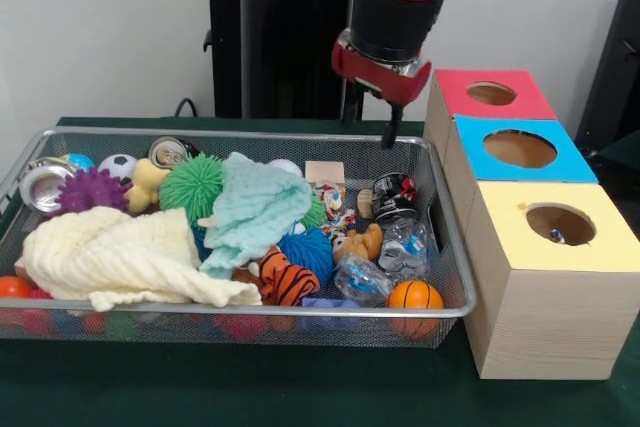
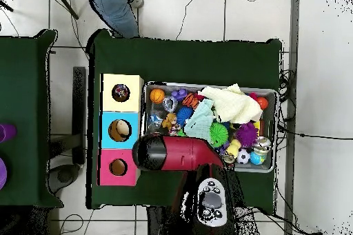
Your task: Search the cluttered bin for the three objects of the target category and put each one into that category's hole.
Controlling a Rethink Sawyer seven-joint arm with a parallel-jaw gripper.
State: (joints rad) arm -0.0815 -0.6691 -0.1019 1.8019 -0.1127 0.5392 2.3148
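The red and black arm (image 1: pixel 400 7) is hanging over the far right corner of the wire mesh bin (image 1: pixel 455 247), with the gripper (image 1: pixel 391 134) showing only as a thin dark tip just above the bin's far rim; the jaws are released. The bin is sitting on the green desk (image 1: pixel 250 387) and is holding a heap of clutter: a cream cloth (image 1: pixel 110 252) lying at the near left, a mint green cloth (image 1: pixel 255 207) draped across the middle, a green spiky ball (image 1: pixel 190 185) and a purple spiky ball (image 1: pixel 92 189) lying behind them, a blue spiky ball (image 1: pixel 310 250), a tiger toy (image 1: pixel 285 282), a small orange basketball (image 1: pixel 414 295) resting in the near right corner, and crumpled clear plastic bottles (image 1: pixel 400 247) beside it. Just right of the bin, three wooden boxes are standing in a row, each with a round hole: the yellow box (image 1: pixel 545 247) nearest, the blue box (image 1: pixel 520 152) in the middle, the red box (image 1: pixel 490 95) farthest. Something small is lying inside the yellow hole. In the overhead view the arm is covering the bin's corner next to the boxes.
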